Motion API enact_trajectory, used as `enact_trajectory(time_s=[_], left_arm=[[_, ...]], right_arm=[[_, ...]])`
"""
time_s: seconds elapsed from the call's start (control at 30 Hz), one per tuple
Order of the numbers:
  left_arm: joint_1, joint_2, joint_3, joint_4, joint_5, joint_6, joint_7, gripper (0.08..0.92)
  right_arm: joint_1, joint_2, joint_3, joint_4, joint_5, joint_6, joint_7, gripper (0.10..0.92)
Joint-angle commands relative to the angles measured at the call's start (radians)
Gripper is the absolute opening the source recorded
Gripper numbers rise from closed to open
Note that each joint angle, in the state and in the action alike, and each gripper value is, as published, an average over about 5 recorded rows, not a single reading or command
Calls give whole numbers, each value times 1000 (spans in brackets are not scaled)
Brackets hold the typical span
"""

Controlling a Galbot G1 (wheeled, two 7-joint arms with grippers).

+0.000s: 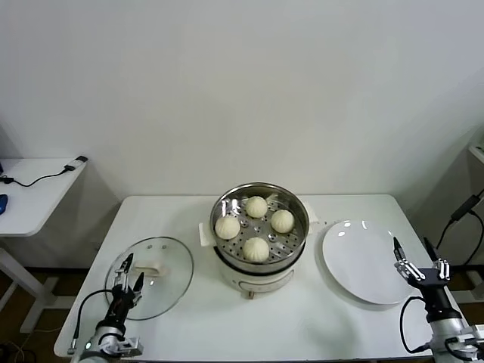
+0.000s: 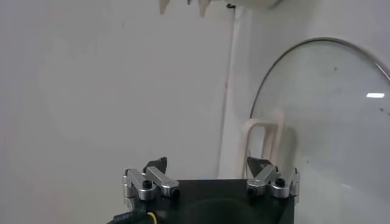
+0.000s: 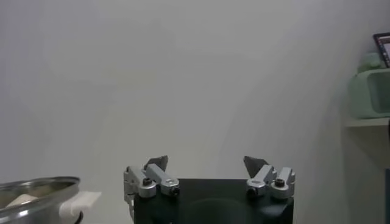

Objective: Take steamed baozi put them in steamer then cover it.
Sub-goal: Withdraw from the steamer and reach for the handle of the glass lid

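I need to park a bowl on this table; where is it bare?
Bare: the front strip between the cover and plate, before the steamer, and the back-left corner. Crowded: the middle row. The left claw hovers over the cover; the right claw by the plate.

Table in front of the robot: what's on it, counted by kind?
Round cream-white dough buns: 4, all in the steamer
Shiny steel steamer basket on white cooker base: 1
Clear glass lid with white handle: 1
Flat white plate: 1
Total: 7

No readable text — none anywhere.
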Motion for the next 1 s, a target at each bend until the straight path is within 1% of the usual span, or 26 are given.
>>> enact_trajectory(time_s=[0.03, 0.47, 0.7, 1.0], left_arm=[[-52, -19, 21, 42, 32, 25, -6, 823], [-103, -19, 13, 104, 70, 28, -3, 823], [-147, -39, 28, 138, 73, 53, -14, 823], [-217, -54, 35, 211, 74, 89, -86, 823]], right_arm=[[-4, 1, 4, 0, 0, 2, 0, 823], [-6, 3, 9, -4, -2, 7, 0, 823], [-7, 13, 4, -13, -26, 18, -2, 823], [-16, 13, 12, -11, -21, 26, -1, 823]])
